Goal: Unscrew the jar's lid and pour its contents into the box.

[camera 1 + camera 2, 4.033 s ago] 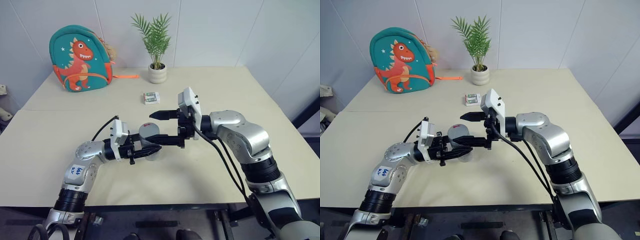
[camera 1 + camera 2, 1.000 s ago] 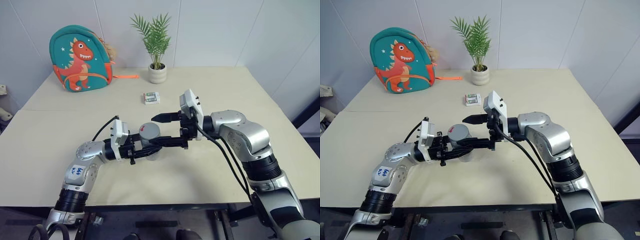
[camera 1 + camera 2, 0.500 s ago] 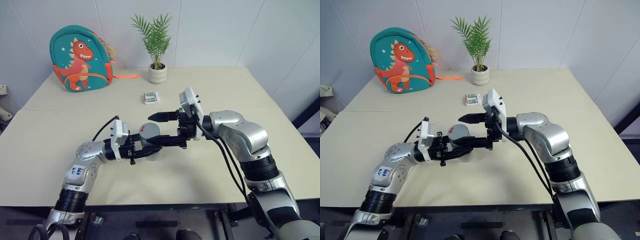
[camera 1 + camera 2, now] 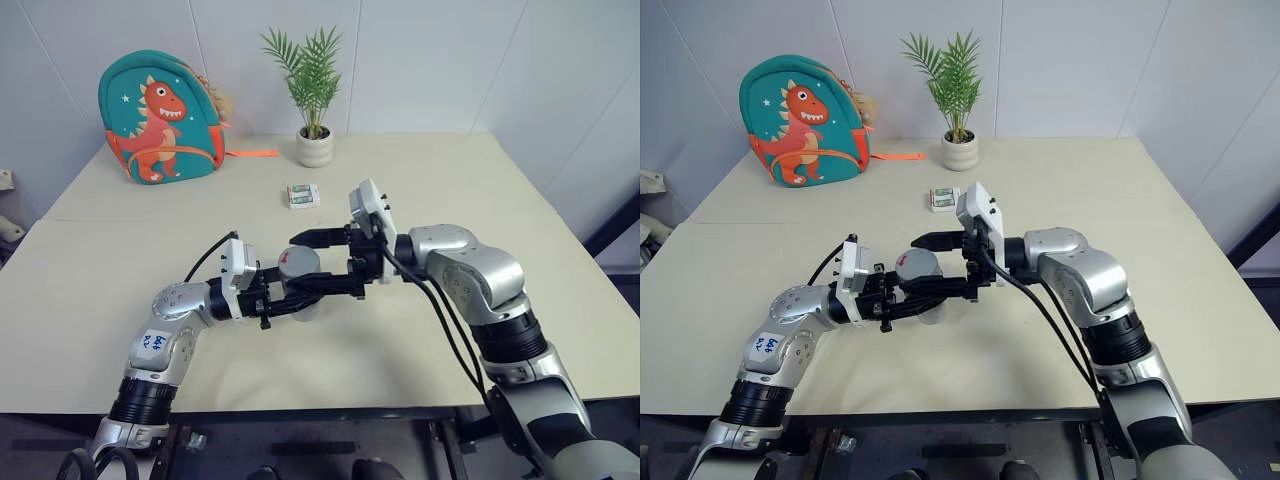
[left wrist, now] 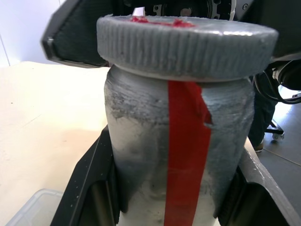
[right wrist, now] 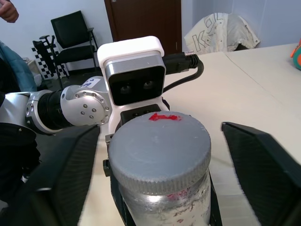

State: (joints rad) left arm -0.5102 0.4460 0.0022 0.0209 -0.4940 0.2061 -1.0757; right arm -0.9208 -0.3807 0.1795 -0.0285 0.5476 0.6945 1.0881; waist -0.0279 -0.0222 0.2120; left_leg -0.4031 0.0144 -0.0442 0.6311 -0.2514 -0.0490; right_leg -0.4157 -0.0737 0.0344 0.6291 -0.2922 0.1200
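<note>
The left gripper [image 4: 296, 296] is clamped on the jar [image 5: 178, 155], holding it upright above the table [image 4: 120, 250] (lid [image 6: 160, 141] on top). The right gripper [image 4: 930, 263] straddles the lid, fingers [image 6: 61, 174] partly spread, not visibly touching it.

A broad, pale beige rectangular table [image 4: 420, 180] with a faint seam running across it carries everything. At 11 o'clock from its middle, near the far left corner, a teal backpack with an orange dinosaur print [image 4: 160, 118] rests on it, an orange strap trailing toward 3 o'clock. At 12 o'clock, near the far edge, stands 1 white ceramic pot holding a green palm-like plant [image 4: 314, 146]. Just nearer, a small white-and-green packet [image 4: 303, 195] lies flat.
</note>
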